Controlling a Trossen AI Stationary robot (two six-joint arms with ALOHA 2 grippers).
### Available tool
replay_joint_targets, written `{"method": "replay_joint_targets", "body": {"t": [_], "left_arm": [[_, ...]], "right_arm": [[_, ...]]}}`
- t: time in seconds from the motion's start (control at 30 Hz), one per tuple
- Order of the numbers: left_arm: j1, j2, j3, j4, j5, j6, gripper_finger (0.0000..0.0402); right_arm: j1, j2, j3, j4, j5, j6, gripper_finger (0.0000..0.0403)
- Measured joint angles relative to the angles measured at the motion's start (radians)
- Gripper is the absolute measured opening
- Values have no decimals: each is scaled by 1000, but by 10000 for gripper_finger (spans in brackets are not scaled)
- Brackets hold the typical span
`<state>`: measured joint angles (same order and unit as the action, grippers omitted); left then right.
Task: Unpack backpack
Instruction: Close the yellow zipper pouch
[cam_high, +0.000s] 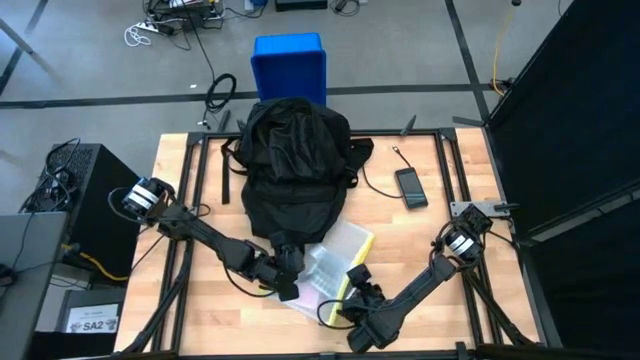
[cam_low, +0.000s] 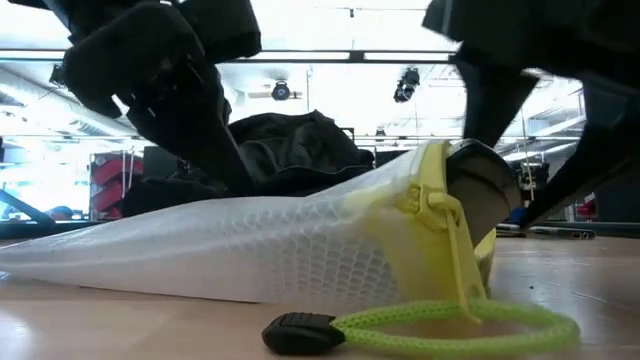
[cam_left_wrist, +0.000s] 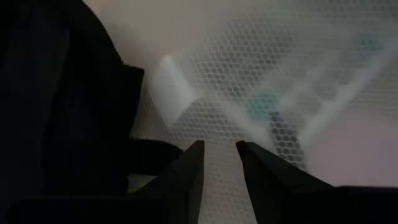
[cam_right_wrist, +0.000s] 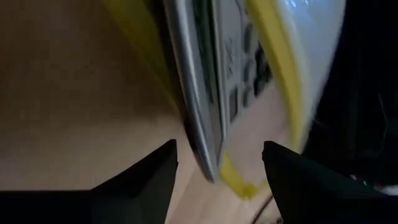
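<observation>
Slumping at the table's far middle, seen from above, the backpack (cam_high: 295, 165) looked soft and floppy, likely best gripped by a strap or a fabric fold, while a mesh pouch (cam_high: 335, 262) lay at its near edge. At table height, the pouch's yellow zipper (cam_low: 440, 215) faced the camera. The left gripper (cam_left_wrist: 217, 177) stood narrowly parted on the mesh. The right gripper (cam_right_wrist: 217, 177) straddled the pouch's edge, fingers apart, clamping nothing.

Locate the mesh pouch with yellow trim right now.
In the high view the mesh pouch lies on the table's near middle, just below the backpack, between both end effectors.
</observation>
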<state>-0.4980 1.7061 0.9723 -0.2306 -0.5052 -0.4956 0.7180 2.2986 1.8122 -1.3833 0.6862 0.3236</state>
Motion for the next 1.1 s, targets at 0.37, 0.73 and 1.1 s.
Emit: {"method": "replay_joint_targets", "body": {"t": [0.37,0.73,1.1], "left_arm": [[-71,0,72,126,-26,154,87],[-204,148,250,238,-35,414,87],[-286,466,670,-202,-133,381,87]], "right_arm": [[125,-10,98,-186,2,347,188],[161,-16,127,153,-109,508,158],[134,-16,125,459,-198,466,146]]}}
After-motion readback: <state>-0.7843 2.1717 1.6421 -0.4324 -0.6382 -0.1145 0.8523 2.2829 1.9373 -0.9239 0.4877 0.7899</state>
